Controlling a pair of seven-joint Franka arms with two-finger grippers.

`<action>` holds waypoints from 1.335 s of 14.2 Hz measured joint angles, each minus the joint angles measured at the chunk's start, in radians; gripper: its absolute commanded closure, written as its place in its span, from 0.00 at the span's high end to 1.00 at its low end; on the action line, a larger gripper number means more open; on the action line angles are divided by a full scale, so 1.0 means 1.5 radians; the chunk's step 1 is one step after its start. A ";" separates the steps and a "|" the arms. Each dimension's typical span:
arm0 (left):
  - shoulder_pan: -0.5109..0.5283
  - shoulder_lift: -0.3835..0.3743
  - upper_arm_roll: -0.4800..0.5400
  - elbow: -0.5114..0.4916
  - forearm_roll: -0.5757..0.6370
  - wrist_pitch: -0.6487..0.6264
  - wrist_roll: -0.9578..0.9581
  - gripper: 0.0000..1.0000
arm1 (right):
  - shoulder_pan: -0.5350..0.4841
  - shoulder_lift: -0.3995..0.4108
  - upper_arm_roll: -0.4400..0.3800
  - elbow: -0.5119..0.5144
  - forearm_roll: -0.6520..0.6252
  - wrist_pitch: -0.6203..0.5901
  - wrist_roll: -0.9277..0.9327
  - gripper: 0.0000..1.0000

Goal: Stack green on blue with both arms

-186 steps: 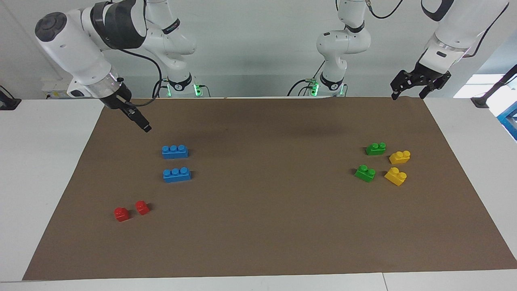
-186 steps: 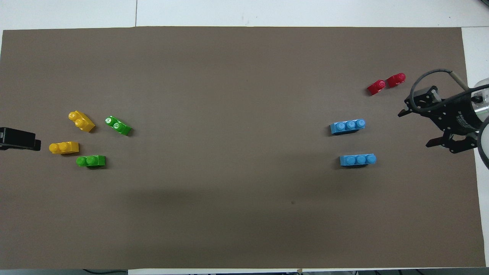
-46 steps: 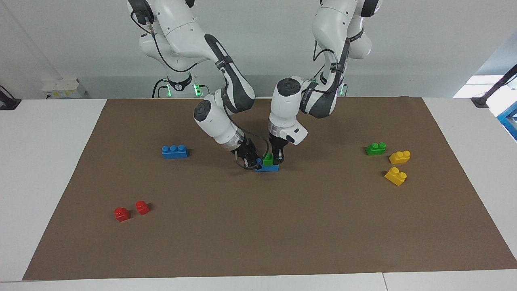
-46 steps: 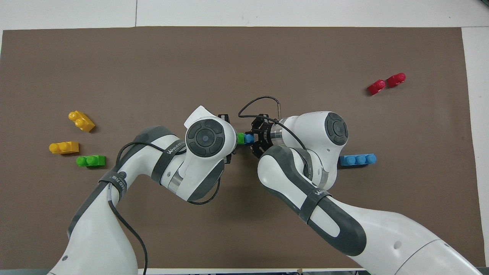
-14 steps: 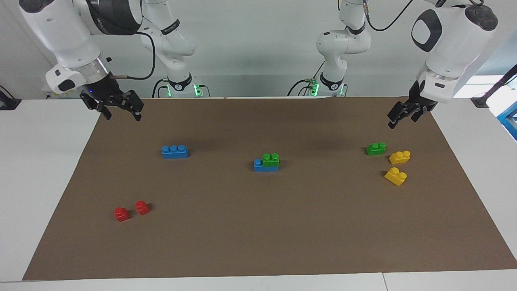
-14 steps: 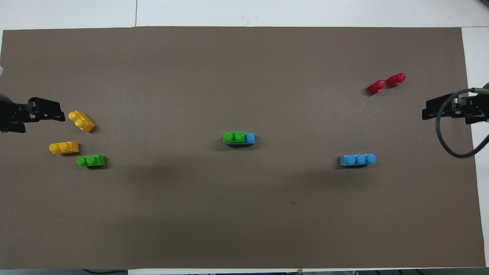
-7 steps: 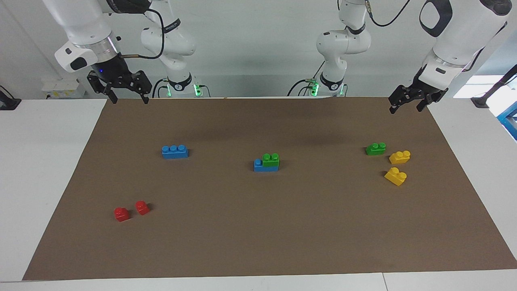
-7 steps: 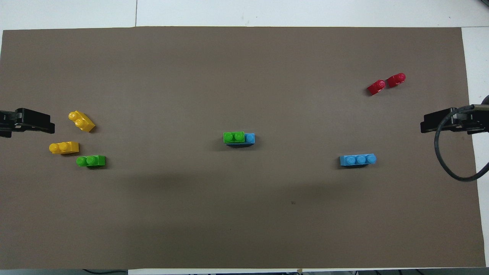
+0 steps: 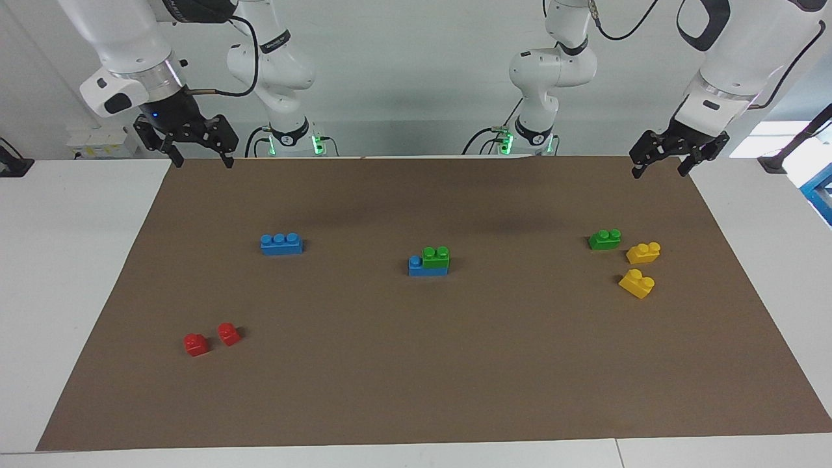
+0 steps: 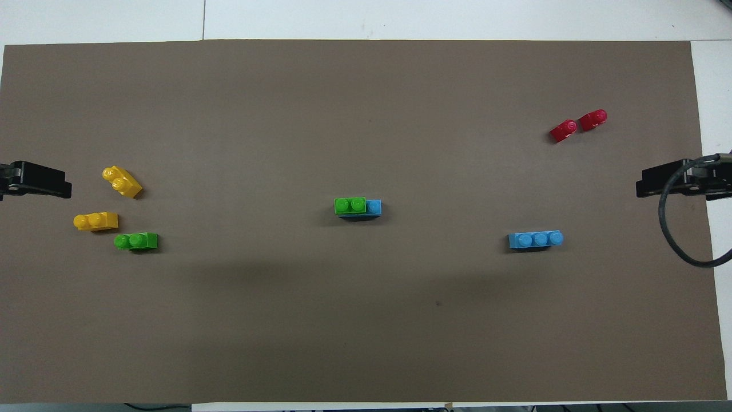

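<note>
Resting on blue brick [image 9: 427, 267] mid-mat, green brick [image 9: 435, 256]; left tool [image 9: 659, 168] and right tool [image 9: 200, 158] released, raised, empty.

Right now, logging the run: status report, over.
Left gripper and right gripper open, empty, raised at the mat's ends. Green brick sits on blue brick, mid-mat. Nothing obstructing.

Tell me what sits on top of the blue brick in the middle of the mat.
A green two-stud brick sits on the blue brick, covering two of its studs. One blue stud stays bare at the end toward the right arm.
</note>
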 measured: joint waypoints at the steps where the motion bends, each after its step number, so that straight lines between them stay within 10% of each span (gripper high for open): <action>1: 0.000 0.000 0.001 0.001 0.000 -0.001 0.000 1.00 | 0.003 0.000 0.001 -0.001 0.000 0.000 0.000 1.00; 8: 0.000 0.002 0.001 0.014 -0.007 -0.018 -0.012 1.00 | 0.183 0.001 -0.189 -0.001 0.000 0.001 -0.001 1.00; 19: 0.002 0.012 0.001 0.044 -0.007 -0.036 -0.014 1.00 | 0.180 0.002 -0.196 -0.001 -0.009 0.001 -0.002 1.00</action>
